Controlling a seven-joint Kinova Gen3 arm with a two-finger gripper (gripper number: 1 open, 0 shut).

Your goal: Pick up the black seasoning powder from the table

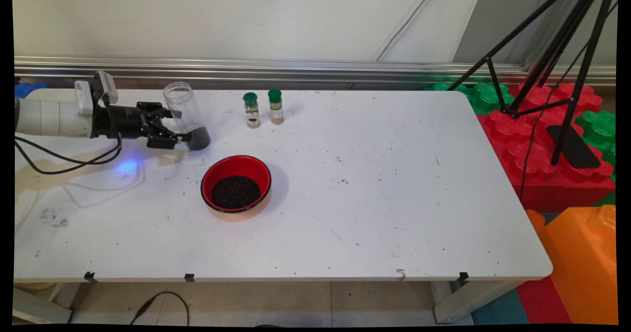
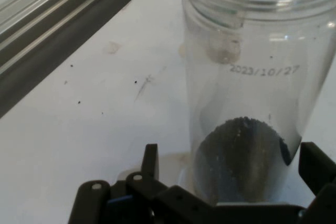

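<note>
Main view: my gripper (image 1: 183, 135) comes in slanting down from the left, low over the table (image 1: 374, 184), at the base of the clear plastic jar (image 1: 187, 115). Jar stands near the far left of the table, leaning a bit, mouth open with no lid, a small dark load of granules settled at the bottom. Red bowl (image 1: 236, 183) with the same dark granules sits in front of it, apart. Two green-capped spice bottles (image 1: 263, 108) stand to the jar's right, well clear

Hand view: jar (image 2: 252, 93) fills the frame between my fingers (image 2: 150, 162), one on each side low on the wall. The gripper is fully open, so the jar is not clamped. Date print on the wall, threaded neck up top

Handling, my read: thin clear plastic, light, mostly empty, so the little weight it has sits low. Wall is smooth and likely slippery, and will flex if squeezed hard. Best hold looks like the lower body where the load is, moderate force. Open mouth means any tilt risks spilling granules
</note>
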